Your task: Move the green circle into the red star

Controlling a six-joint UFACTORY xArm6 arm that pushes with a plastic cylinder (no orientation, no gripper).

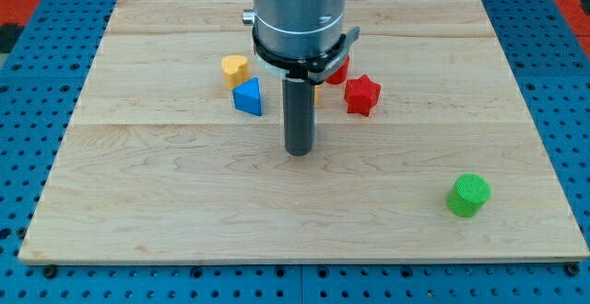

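Note:
The green circle (469, 194) is a short green cylinder near the board's lower right. The red star (362, 94) sits just right of the board's centre, toward the view's top. My tip (300, 151) rests on the board at the centre, below and left of the red star and far to the left of the green circle. It touches no block.
A blue triangle (248, 97) and a yellow heart (235, 69) lie left of the rod. A second red block (338, 70) shows partly behind the arm, above the red star. A sliver of a yellow block (317, 91) peeks beside the rod. The wooden board (138, 203) lies on a blue pegboard.

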